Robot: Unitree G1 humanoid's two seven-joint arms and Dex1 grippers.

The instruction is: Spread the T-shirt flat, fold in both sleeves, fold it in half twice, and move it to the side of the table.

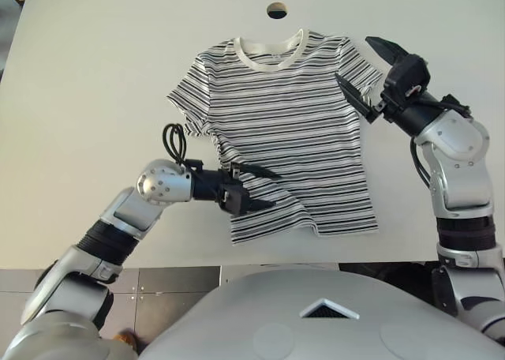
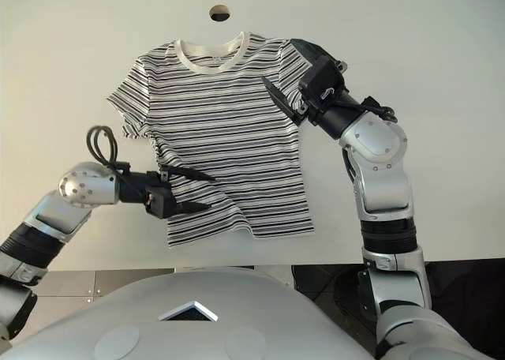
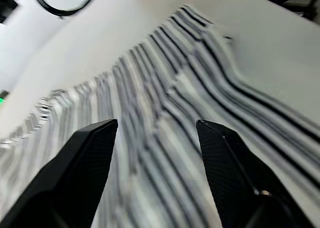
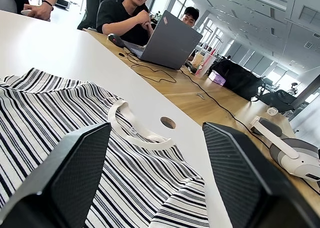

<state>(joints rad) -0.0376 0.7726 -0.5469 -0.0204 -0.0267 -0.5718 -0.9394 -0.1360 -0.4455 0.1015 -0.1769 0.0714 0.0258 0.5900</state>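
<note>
T-shirt lies near the middle of the table, collar toward the far edge by the hole, hem toward the robot. Body mostly flat, with slight ripples at the near-left corner, which the left wrist view shows as ridged cloth. Left gripper hovers low over that corner, jaws parted, grasping nothing; likely placed to pinch or smooth the wrinkled hem. Right gripper sits over the right sleeve, jaws wide apart, empty; the position suits taking the sleeve for the inward fold. Left sleeve lies out flat. Judgement: spreading nearly done, sleeve folds not yet begun.
</note>
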